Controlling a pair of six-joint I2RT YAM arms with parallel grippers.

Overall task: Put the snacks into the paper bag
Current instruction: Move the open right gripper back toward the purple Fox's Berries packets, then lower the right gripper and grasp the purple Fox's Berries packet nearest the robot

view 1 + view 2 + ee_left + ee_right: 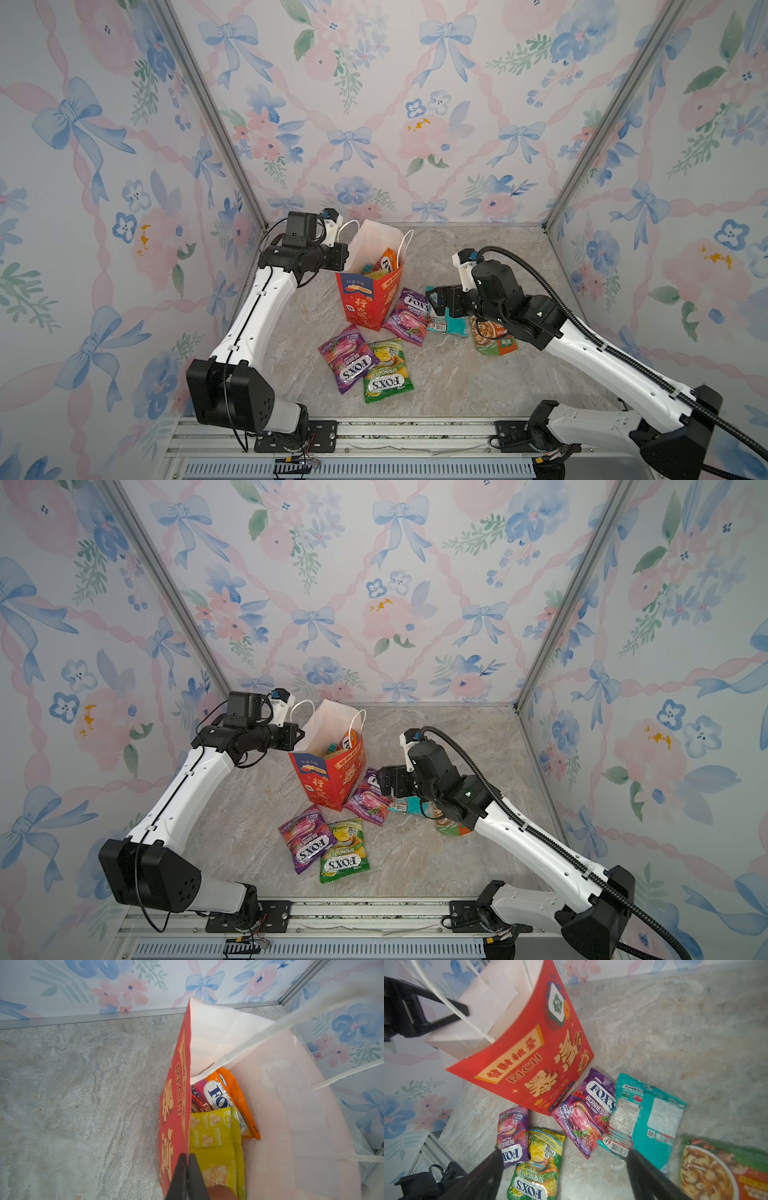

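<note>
fig. left gripper [188, 1157], pinched shut on the near wall of the paper bag [178, 1088], props its mouth open. an orange packet [234, 1093] and a yellow packet [216, 1132] lie inside, just beyond the fingertips. right gripper [564, 1153], jaws wide apart and empty, hangs above the loose snacks; the purple packet [583, 1113] and teal packet [654, 1118] just ahead are touching. risks: the glossy, touching packets may come up as two or slip free; a knock on the rim could tip the bag, which is held by one wall only.
</note>
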